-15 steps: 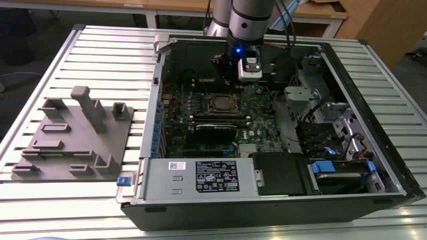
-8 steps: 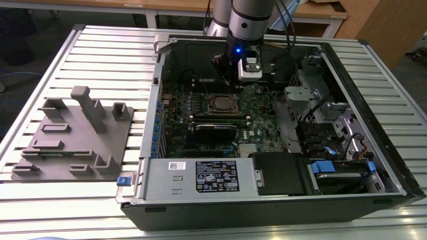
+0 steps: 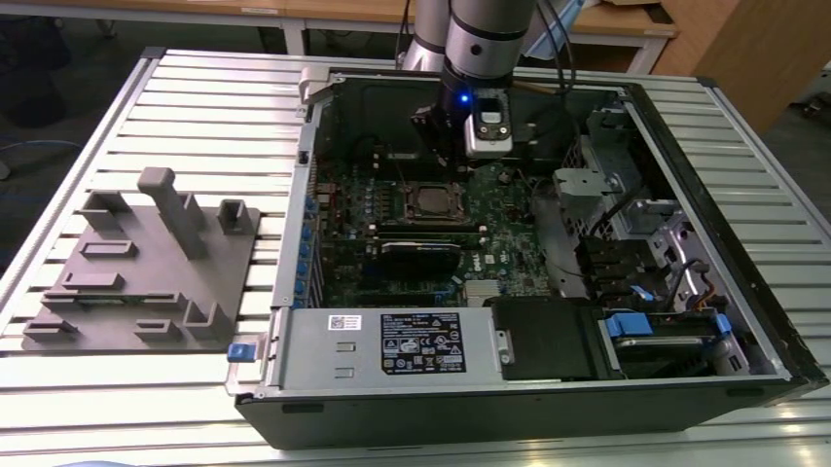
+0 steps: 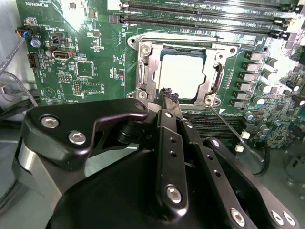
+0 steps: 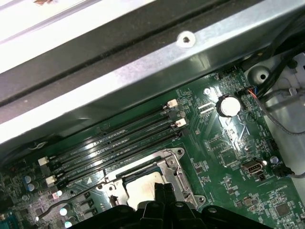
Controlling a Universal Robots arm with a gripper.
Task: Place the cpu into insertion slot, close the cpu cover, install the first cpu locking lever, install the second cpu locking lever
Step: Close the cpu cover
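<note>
- Over the far half of the motherboard (image 3: 509, 243), inside the open computer case (image 3: 520, 420), the gripper (image 3: 439, 146) hangs low. Its fingers (image 4: 164, 125) are pressed together with nothing between them.
- Just past the fingertips, the cpu (image 4: 183, 74) lies flat in the insertion slot (image 4: 183, 49), apart from the gripper. The cpu cover (image 4: 144, 71) is folded down around it, and the silver top shows through the cut-out.
- One thin locking lever (image 4: 236, 134) slants away from a socket corner, out over the board. A second lever (image 4: 219, 78) lies along the cover's side.
- Black memory slots (image 5: 114, 143) run in rows beyond the socket, with the case's metal wall behind them. Nothing lies between the fingertips and the socket.
- The first wrist view adds a coin battery (image 5: 228, 105).
- The exterior view adds a grey fixture (image 3: 143, 272) on the slatted table (image 3: 195, 88), at the exterior view's left of the case, and a labelled metal box (image 3: 325, 345) along the near edge.
</note>
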